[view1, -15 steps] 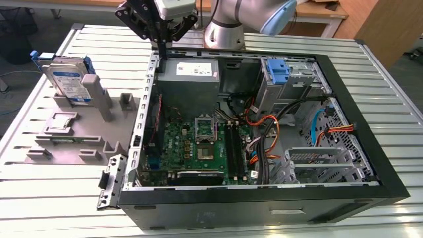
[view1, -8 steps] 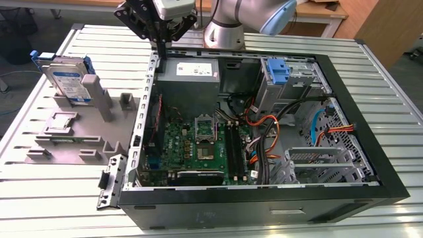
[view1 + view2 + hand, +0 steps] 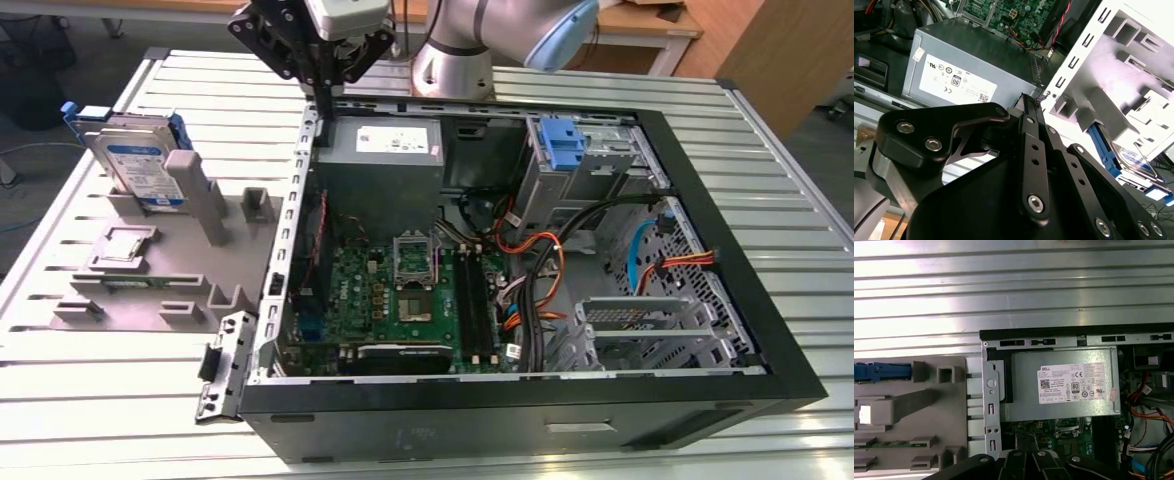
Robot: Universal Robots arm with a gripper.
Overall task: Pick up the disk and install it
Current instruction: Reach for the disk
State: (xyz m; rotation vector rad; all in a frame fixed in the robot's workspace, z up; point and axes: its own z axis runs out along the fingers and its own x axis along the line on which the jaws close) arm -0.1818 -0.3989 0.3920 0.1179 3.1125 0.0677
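**Empty gripper above the case corner, disk waiting in its holder**

The gripper point(image 3: 320, 92) hangs over the far corner of the open computer case point(image 3: 467, 415), just above the power supply point(image 3: 387, 140). Its jaws are pressed together with nothing between them, as the second wrist view also suggests.

The disk point(image 3: 140, 165) has not yet been picked up. It stands on edge in a slot of the grey holder fixture point(image 3: 147, 270), near the far corner of the ribbed metal tabletop point(image 3: 134, 390) on the exterior view's left, well apart from the case.

From the jaws, the disk lies lower and toward the exterior view's left. In the first wrist view its blue carrier point(image 3: 881, 371) reads as a thin strip (seen from above), running roughly parallel with the case's far wall.
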